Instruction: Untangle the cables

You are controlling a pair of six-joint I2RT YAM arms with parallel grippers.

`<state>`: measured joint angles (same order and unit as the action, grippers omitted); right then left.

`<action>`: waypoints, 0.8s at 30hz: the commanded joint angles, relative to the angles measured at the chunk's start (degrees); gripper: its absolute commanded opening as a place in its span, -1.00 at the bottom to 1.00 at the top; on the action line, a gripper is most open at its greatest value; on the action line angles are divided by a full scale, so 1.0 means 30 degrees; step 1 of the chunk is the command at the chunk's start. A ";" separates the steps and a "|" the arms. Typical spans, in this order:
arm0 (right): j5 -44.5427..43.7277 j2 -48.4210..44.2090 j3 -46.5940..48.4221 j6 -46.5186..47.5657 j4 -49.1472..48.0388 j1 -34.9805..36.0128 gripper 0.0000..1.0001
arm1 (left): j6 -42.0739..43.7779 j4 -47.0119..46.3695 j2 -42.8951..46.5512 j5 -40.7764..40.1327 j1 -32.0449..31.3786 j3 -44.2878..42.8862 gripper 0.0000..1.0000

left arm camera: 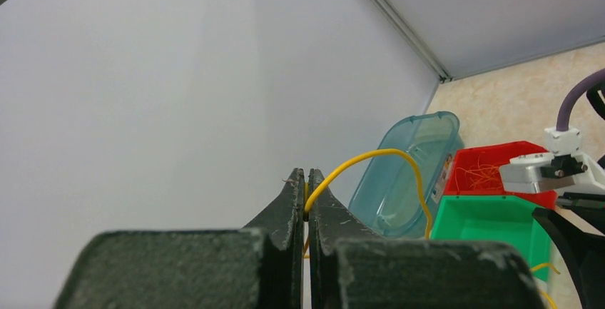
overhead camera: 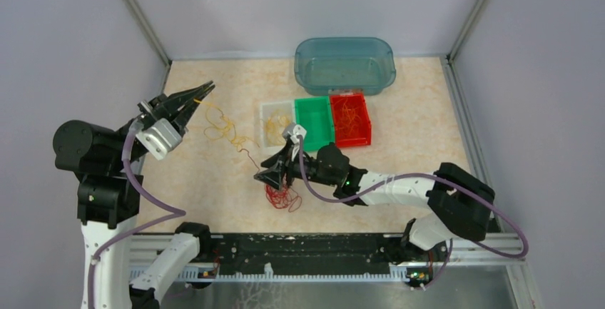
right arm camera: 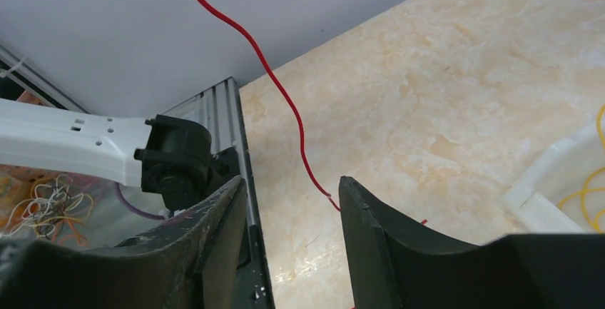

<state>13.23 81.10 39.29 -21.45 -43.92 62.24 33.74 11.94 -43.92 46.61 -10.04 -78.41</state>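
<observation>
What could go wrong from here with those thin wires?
1. The left gripper pinches the yellow wire a little way back from its tips, but a pull may still slip it free.
2. That wire seems to trail toward the red clump, and the right gripper is open, holding nothing. The whole clump might drag along instead of separating.

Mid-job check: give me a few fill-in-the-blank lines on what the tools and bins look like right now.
The left tool pinches a thin wire coloured ___.
The right tool stands ___ beside the red wire.
In the top view, the red bin sits immediately ___ of the green bin.
Missing: yellow; open; right.
</observation>
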 commanded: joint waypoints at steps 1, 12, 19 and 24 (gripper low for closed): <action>0.0224 0.1122 0.1661 -0.0369 -0.1784 0.0287 -0.08 | 0.0078 -0.0517 -0.0055 -0.0152 -0.0101 -0.0607 -1.00; -0.1501 0.1463 -0.0090 -0.0680 -0.3092 0.0319 -1.00 | 0.0210 -0.1542 -0.0299 -0.1035 -0.0091 -0.0879 -1.00; -0.2627 0.0727 -0.2101 -0.0496 -0.2438 0.0344 -1.00 | -0.0993 -0.2200 -0.1308 -0.0525 -0.0103 -0.1268 -1.00; -0.4001 -0.0637 -0.4042 -0.0323 -0.1507 0.0403 -1.00 | -0.2568 -0.3212 -0.1926 -0.0041 -0.0107 -0.0423 -1.00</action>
<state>5.45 84.14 29.89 -22.74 -47.79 62.85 30.50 6.00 -48.25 44.91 -10.04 -81.06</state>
